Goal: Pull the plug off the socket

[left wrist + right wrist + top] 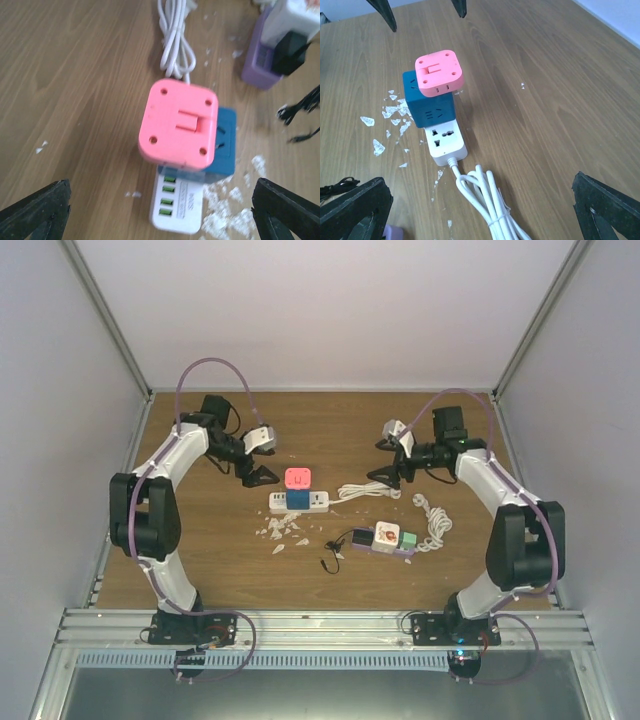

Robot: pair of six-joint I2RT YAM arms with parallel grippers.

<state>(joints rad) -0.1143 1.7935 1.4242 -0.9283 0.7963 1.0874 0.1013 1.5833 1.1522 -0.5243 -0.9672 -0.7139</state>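
Left gripper (255, 462): jaws spread wide, holding nothing, hovering just left of the rounded square pink plastic plug (298, 478). The pink plug sits on top of a blue plastic cube adapter (298, 500), which is seated in the white rectangular power strip (318, 502) near the middle of the brown wooden table (200, 540). White flakes of debris (283, 530) lie in front of the strip. Its bundled white cord (370, 492) runs rightward. A purple power strip (385, 538) lies nearer the bases and carries several plugs, with a thin black cable (330, 558) beside it. Right gripper (383, 458): jaws apart, empty, near the bundled cord.
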